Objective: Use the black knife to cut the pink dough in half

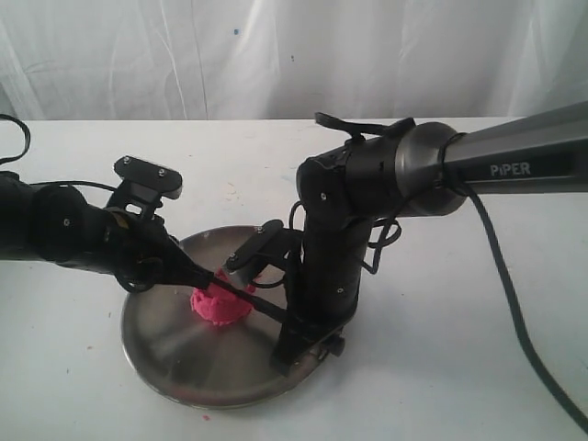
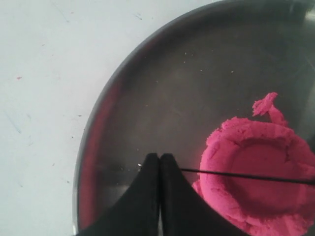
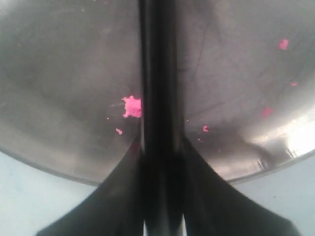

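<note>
On the round steel plate (image 1: pixel 156 367) lies the pink dough (image 1: pixel 220 308), one lump with a dented middle (image 2: pixel 256 147). My right gripper (image 1: pixel 301 342) points down at the plate's near right rim, shut on the black knife (image 3: pixel 157 73). The thin blade (image 1: pixel 262 305) reaches left across the top of the dough (image 2: pixel 246 176). My left gripper (image 2: pixel 160 156) has its fingers pressed together just left of the dough, right beside the blade's far end. The blade tip pokes out just left of the fingers.
Tiny pink crumbs (image 3: pixel 131 106) dot the plate (image 3: pixel 64 73) near the right gripper, and one lies on the white table (image 1: pixel 204 418). A black cable (image 1: pixel 524 340) trails along the right. A white curtain (image 1: pixel 276 55) hangs behind.
</note>
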Tool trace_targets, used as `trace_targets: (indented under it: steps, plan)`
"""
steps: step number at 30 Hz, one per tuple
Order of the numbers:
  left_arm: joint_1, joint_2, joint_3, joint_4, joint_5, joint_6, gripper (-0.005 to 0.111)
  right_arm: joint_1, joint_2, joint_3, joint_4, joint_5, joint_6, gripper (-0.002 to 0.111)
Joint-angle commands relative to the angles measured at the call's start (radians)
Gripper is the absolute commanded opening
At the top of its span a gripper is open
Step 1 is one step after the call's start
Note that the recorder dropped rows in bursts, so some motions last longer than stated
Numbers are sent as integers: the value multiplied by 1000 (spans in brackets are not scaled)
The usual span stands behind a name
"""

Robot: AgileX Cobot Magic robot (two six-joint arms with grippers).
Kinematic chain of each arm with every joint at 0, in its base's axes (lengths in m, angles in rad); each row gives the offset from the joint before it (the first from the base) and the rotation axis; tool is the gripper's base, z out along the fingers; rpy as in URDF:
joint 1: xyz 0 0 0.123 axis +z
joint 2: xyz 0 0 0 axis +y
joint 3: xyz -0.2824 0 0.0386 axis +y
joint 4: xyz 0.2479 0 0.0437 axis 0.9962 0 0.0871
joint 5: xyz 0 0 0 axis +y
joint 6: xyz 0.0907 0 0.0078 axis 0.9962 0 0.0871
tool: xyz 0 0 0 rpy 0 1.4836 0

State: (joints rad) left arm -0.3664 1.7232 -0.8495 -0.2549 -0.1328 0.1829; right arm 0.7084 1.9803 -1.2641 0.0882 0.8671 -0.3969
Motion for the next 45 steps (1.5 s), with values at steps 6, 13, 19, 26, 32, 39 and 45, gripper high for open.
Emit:
trace_targets:
  steps: [6, 13, 19, 26, 32, 39, 45]
  plan:
    - [-6, 23, -1, 1, 6, 0, 0, -2, 22, -2, -4, 6, 1, 0]
    - [-6, -5, -1, 1, -19, 0, 0, -2, 22, -2, -4, 6, 1, 0]
    - [-6, -75, -1, 24, -12, 0, 0, -2, 22, -2, -4, 6, 1, 0]
    - [-6, -13, -1, 57, -95, 0, 0, -2, 22, -2, 0, 9, 1, 0]
    - [-6, 46, -1, 129, -136, -43, 0, -2, 22, -2, -1, 7, 1, 0]
    - [-6, 132, -1, 129, -130, -52, 0, -2, 22, -2, 1, -2, 1, 0]
    - [-6, 201, -1, 129, -134, -52, 0, -2, 22, -2, 1, -5, 1, 0]
